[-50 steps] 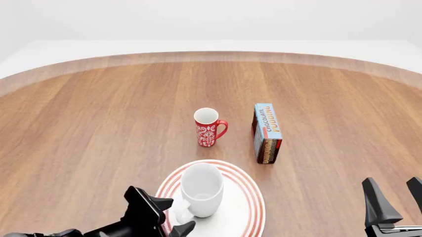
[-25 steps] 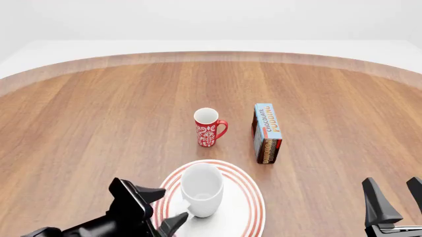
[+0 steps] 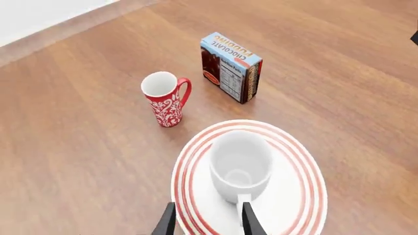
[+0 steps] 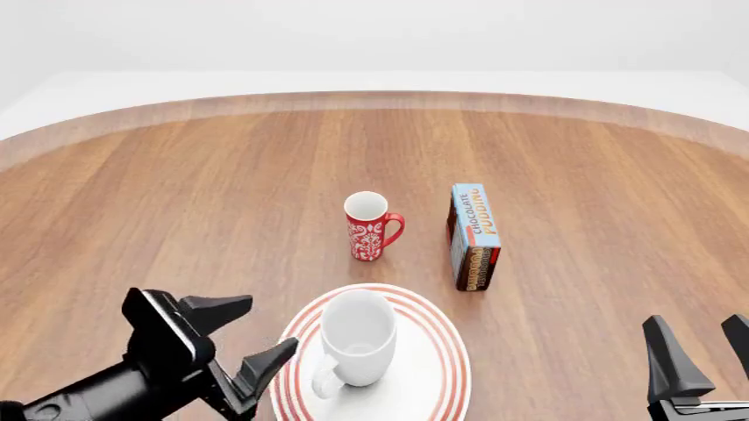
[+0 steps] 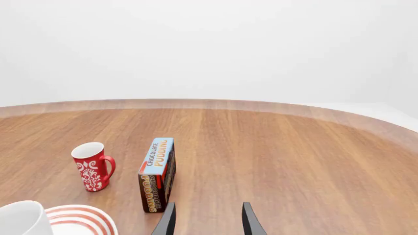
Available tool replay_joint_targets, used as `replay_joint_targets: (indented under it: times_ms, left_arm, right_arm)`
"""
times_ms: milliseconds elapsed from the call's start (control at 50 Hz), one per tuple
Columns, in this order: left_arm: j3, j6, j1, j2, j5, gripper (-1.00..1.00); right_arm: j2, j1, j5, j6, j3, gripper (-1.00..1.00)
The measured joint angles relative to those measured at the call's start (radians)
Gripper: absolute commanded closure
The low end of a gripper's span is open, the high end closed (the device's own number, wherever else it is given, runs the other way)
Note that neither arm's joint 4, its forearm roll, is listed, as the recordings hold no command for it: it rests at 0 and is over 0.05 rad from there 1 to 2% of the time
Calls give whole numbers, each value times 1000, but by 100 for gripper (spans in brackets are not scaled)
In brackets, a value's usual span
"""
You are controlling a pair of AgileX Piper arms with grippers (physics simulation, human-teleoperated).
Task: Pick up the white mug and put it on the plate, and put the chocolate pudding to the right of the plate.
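Observation:
The white mug (image 4: 356, 338) stands upright on the plate (image 4: 436, 364), handle toward the near left; it also shows in the left wrist view (image 3: 240, 165) on the plate (image 3: 297, 196). My left gripper (image 4: 252, 338) is open and empty, just left of the plate and apart from the mug. The chocolate pudding (image 4: 473, 235) stands on edge beyond the plate, to its right; it shows in the right wrist view (image 5: 157, 174) and the left wrist view (image 3: 230, 66). My right gripper (image 4: 706, 355) is open and empty at the near right.
A slim red mug (image 4: 371, 225) with a white floral pattern stands upright beyond the plate, left of the pudding. The wooden table (image 4: 175, 193) has a curved far edge.
My left gripper has let go of the white mug's handle and drawn back to the left, off the plate. The mug stays on the plate. The right arm has not moved.

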Motion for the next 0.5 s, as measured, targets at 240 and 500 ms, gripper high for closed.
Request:
replay_joint_targets:
  times_ms: [240,500]
  left_arm:
    - [-30,52,114,-187,121,-100]
    - [-35,71,234,-308,145,-100]
  right_arm:
    - [0,0,0,0,0,-100]
    - [0,1,-2,-5,-1,-100]
